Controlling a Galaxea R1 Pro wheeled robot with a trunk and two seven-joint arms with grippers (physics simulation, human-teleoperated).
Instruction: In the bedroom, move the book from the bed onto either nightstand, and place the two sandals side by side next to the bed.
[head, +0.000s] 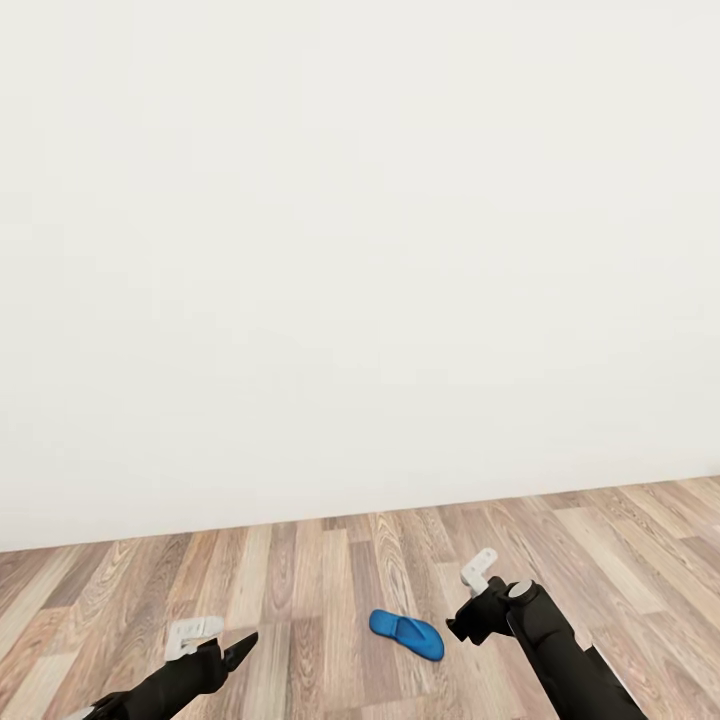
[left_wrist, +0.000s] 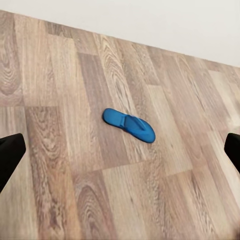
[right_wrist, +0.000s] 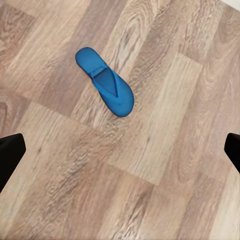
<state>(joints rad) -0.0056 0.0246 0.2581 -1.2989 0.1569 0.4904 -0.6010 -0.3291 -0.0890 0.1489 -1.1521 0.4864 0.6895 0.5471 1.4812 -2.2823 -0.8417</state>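
Looking down past both my arms, I see one blue sandal (head: 407, 635) lying flat on the wood-plank floor (head: 300, 580), strap side up. From my left gripper (head: 215, 640) it sits out toward three o'clock, well apart; from my right gripper (head: 470, 600) it lies near, toward eight o'clock, and so it rests between the two, closer to the right. Nothing touches it. In the left wrist view the sandal (left_wrist: 129, 125) lies ahead of the fingers on bare boards; in the right wrist view the sandal (right_wrist: 105, 82) lies ahead too, angled across the planks.

Brown and grey boards run away from me toward a plain white wall (head: 360, 250), which meets the floor at twelve o'clock.

Both my hands are spread wide: in each wrist view the dark fingertips (left_wrist: 10, 155) (right_wrist: 10, 155) stand at opposite edges with only floor between them. Neither hand holds or touches anything.
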